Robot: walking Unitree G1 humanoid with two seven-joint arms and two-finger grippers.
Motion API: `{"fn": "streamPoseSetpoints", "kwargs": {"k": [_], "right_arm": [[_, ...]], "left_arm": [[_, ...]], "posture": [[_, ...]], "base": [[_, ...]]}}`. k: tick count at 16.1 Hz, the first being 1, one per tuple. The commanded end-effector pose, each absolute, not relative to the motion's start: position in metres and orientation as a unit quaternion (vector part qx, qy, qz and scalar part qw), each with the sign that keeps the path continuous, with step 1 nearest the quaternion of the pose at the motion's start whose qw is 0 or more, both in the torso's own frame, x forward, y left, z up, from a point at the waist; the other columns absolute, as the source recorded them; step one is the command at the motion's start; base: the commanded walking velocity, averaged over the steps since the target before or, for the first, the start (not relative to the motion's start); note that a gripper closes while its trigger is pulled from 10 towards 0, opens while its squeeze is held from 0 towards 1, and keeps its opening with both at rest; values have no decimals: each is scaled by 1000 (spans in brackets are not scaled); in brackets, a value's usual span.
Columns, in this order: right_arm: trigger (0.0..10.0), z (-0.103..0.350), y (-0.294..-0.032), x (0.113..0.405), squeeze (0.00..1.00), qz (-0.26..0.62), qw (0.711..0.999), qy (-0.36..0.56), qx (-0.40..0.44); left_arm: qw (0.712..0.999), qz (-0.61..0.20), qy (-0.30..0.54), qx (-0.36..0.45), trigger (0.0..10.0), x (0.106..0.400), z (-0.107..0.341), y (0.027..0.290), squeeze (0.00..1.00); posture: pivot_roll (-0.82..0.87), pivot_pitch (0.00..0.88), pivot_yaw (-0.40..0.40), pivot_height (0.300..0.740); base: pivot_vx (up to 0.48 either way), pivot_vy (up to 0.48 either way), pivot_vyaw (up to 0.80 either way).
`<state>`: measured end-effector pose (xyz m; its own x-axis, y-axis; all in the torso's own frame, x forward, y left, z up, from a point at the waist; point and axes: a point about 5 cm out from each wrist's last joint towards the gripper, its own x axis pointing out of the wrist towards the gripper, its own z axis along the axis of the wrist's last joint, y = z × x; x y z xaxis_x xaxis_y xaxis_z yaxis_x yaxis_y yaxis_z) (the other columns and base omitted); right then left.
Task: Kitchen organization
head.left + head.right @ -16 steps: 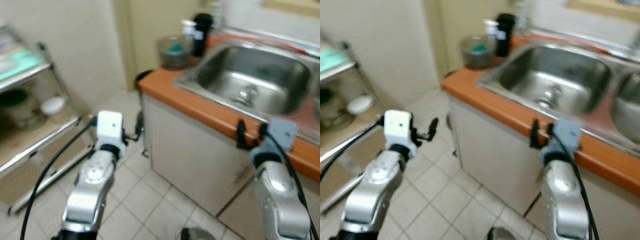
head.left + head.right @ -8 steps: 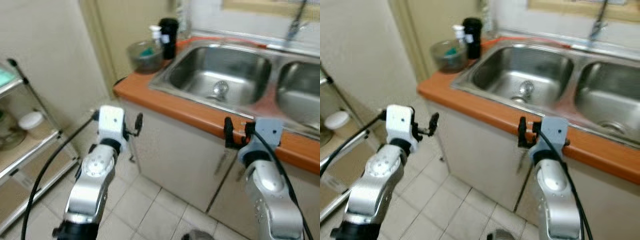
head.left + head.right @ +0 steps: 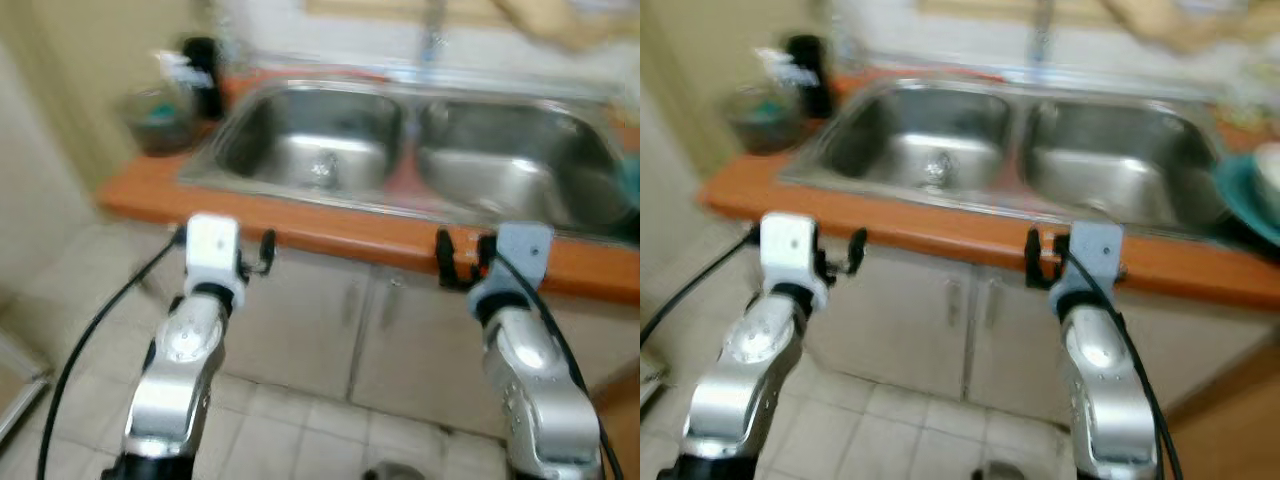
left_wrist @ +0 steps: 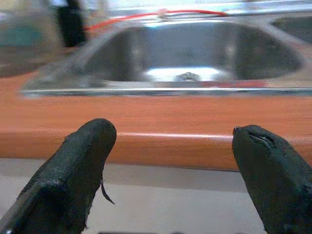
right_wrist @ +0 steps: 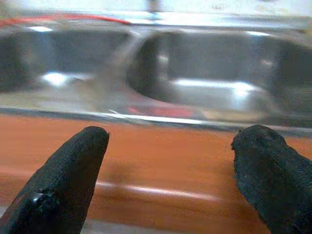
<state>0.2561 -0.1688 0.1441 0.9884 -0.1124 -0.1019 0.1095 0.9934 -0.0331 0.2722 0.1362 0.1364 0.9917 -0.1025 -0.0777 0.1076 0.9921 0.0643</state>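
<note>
A steel double sink [image 3: 404, 176] is set in an orange countertop [image 3: 340, 228], straight ahead of me. Both arms are held out level in front of the counter's front edge, clear of it. My left gripper [image 4: 174, 131] is open with nothing between its fingers and faces the left basin. My right gripper [image 5: 173, 134] is open and empty too, facing the divider and the right basin. At the counter's far left stand a glass bowl [image 3: 158, 108] with something green in it, a black bottle [image 3: 205, 65] and a white dispenser bottle [image 3: 175, 65]. The picture is blurred.
A faucet [image 3: 432, 40] rises behind the sink's middle. A teal dish [image 3: 1245, 195] lies on the counter at the right. Pale cabinet doors [image 3: 330, 320] close the space under the counter, and tiled floor [image 3: 290, 440] lies below my arms.
The camera has swung to the right: the metal shelf rack has almost left the picture, and the sink is now square in front. Both grippers stay open and empty.
</note>
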Motion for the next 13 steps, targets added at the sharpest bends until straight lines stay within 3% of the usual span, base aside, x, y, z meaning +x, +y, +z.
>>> {"fn": "streamPoseSetpoints", "kwargs": {"k": [1,8,13], "right_arm": [[10000,145,-173,259,1000,-62,996,49,-31],[10000,145,-175,260,1000,-47,995,57,-69],[10000,139,-175,251,1000,-43,995,78,-52]], "left_arm": [[998,-39,31,38,10000,271,141,141,0],[998,-35,35,28,10000,273,140,140,0],[998,-37,30,46,10000,271,139,142,0]], "posture": [[-115,0,7,740],[-134,0,5,740],[-134,0,13,740]], "base": [[0,0,-706],[0,0,-737],[0,0,-758]]}}
